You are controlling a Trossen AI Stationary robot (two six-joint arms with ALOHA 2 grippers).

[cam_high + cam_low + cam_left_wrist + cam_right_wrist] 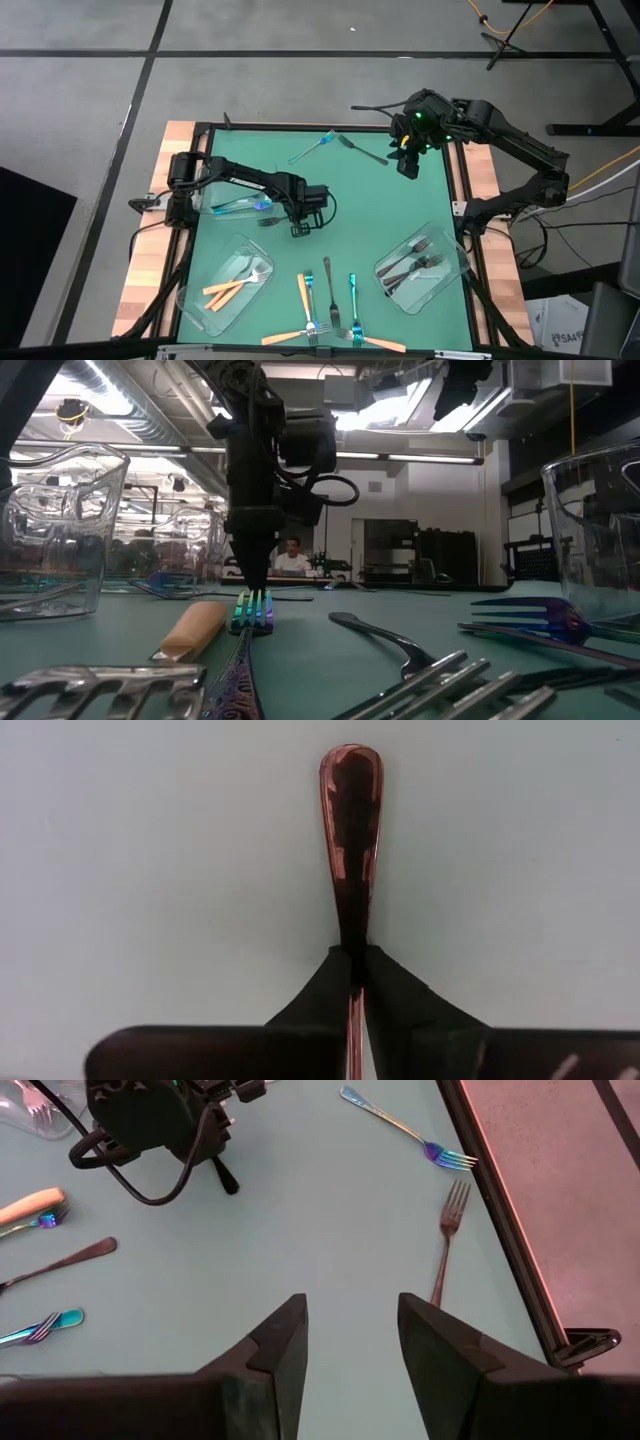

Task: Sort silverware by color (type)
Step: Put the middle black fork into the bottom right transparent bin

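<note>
Gripped fork's (351, 840) tines behind end effector (356, 982)

Left arm stretched from the table's left edge toward the middle, wrist bent down, left gripper (299, 228) low at the mat. Fingers (395, 1005) pressed together in the left wrist view, pinched on the slim handle of a dark fork (351, 840) that runs straight out ahead of them. Right arm folded in from the right side, elbow out past the table edge, wrist angled down near the far right corner. Right gripper (350, 1342) raised above the mat, fingers parted with a clear gap, holding nothing.
</note>
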